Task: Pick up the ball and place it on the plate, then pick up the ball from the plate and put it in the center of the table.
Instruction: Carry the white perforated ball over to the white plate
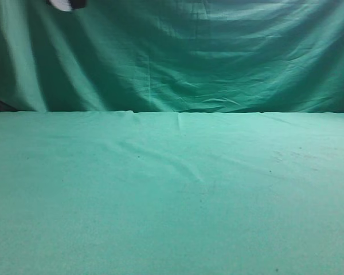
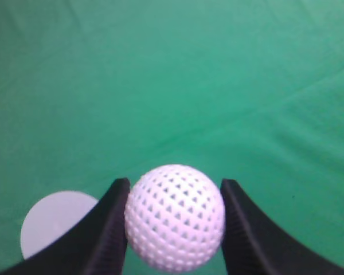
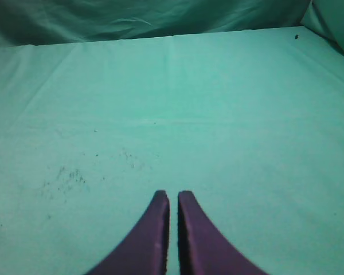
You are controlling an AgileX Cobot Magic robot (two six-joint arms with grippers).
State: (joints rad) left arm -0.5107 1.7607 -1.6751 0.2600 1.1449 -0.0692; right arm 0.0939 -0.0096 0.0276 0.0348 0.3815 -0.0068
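Observation:
The white dimpled ball [image 2: 175,220] sits between the two black jaws of my left gripper [image 2: 174,183], which is shut on it and holds it high above the green table [image 2: 189,86]. The round white plate [image 2: 53,222] lies on the cloth below and to the left of the ball, partly hidden by the left jaw. In the exterior view a black and white bit [image 1: 66,4] shows at the top left edge; the plate is out of that view. My right gripper [image 3: 172,196] is shut and empty, low over the table [image 3: 218,114].
The green backdrop curtain [image 1: 178,57] hangs behind the table's far edge. The cloth [image 1: 172,200] has shallow wrinkles and dark specks [image 3: 69,175]. A curtain fold rises at the right corner [image 3: 332,23].

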